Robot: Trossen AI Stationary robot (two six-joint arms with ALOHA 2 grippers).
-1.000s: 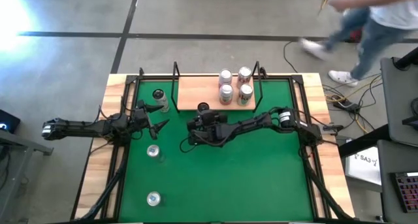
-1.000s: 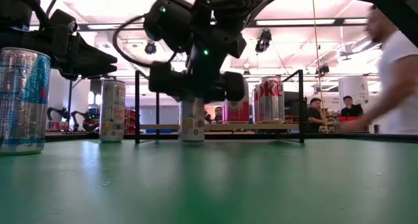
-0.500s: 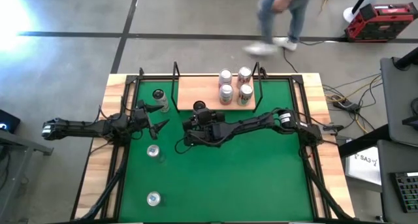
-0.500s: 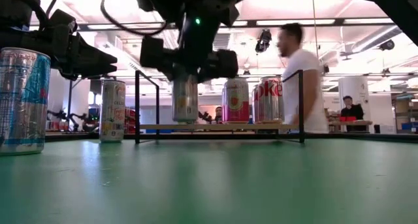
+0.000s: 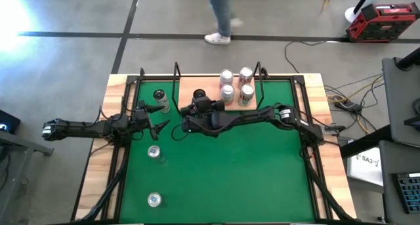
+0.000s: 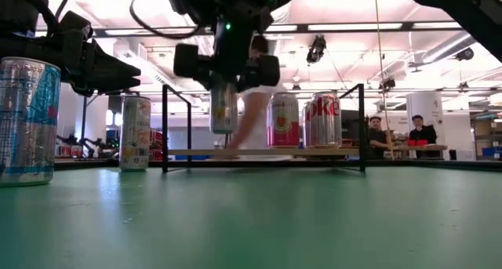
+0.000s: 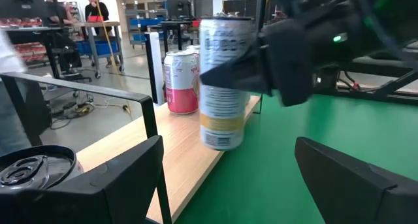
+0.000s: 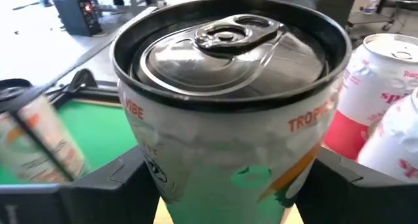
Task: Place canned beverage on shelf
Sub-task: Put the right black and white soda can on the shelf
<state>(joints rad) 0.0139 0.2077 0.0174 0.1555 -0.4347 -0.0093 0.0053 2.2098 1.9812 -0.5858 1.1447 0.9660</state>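
Observation:
My right gripper [image 5: 199,105] is shut on a tall can [image 5: 199,94] with white, green and orange print, and holds it over the left part of the shelf [image 5: 209,102], a light-wood board in a black rod frame. In the low view the can [image 6: 223,108] hangs clear above the board [image 6: 267,152]. Several cans [image 5: 236,84] stand upright on the shelf's right part. My left gripper [image 5: 159,126] is open and empty at the table's left, left of the shelf. My right gripper pinches the can's side wall [image 8: 140,155] between its two fingers [image 8: 98,185], one on each side, below the top rim. The fingers come from the table's near side, about level. The can is upright and lifted clear of the shelf board.
A can [image 5: 159,98] stands on the green mat left of the shelf, close to my left gripper. Two more cans [image 5: 153,151] [image 5: 153,199] stand on the mat's near left. The shelf's black posts [image 6: 164,128] rise around the board. A person [image 5: 222,12] walks beyond the table's far edge.
My right gripper has lifted the can off the green mat and carried it toward the table's far edge, over the shelf's left part; the can stays upright. A person has walked from right to left behind the table.

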